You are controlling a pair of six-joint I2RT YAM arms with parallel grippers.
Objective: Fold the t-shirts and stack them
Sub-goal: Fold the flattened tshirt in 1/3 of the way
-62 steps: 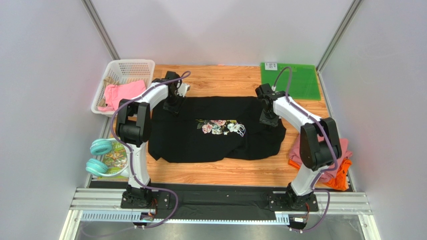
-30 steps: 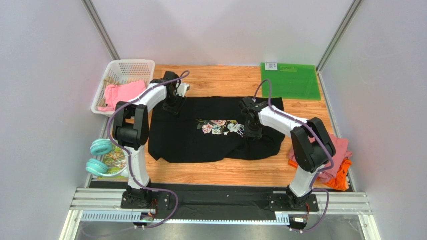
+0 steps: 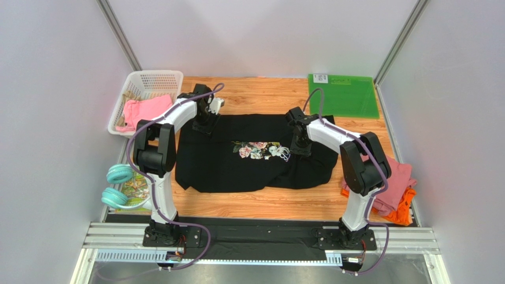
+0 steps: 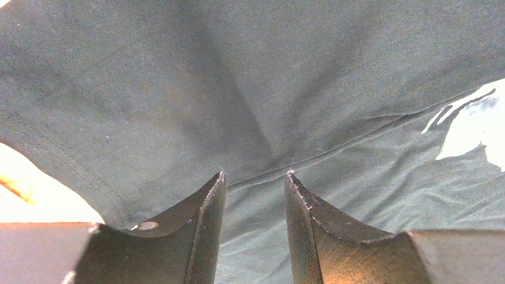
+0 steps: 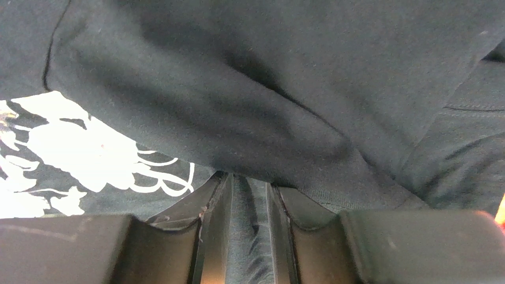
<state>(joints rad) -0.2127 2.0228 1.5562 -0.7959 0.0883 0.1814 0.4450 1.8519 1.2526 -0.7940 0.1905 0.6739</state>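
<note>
The left gripper sits at the 10 o'clock corner of the black t-shirt. Its fingers are roughly half apart, open above the cloth, and creases fan out from the tips. The right gripper is nearly closed on a thick doubled edge of the same shirt, just at 3 o'clock of the floral print. The cloth drapes over its fingers. The black t-shirt lies spread across the middle of the wooden table, with its right side bunched inward. At the table's 4 o'clock edge a dusty-pink t-shirt lies crumpled on an orange t-shirt. A green mat lies at 1 o'clock and a white basket at 10 o'clock.
</note>
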